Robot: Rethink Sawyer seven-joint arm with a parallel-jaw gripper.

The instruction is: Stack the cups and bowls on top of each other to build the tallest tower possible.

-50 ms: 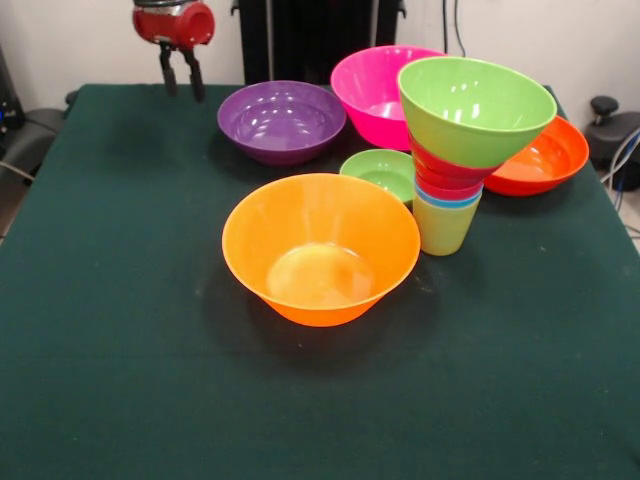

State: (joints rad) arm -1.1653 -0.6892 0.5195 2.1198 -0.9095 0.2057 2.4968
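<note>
The tower (458,165) stands right of centre: a yellow-green cup (443,227) at the bottom, blue and red rims nested above it, and a lime green bowl (476,108) on top, tilted a little. A big orange bowl (320,248) sits in the middle of the table. Behind it are a small green bowl (381,171), a purple bowl (281,120), a pink bowl (376,92) and a red-orange bowl (542,158) at the right. My gripper (181,72) hangs open and empty over the back left of the table, close beside the purple bowl.
The dark green table cloth (120,330) covers the whole table. Black equipment (610,130) stands beyond the right edge.
</note>
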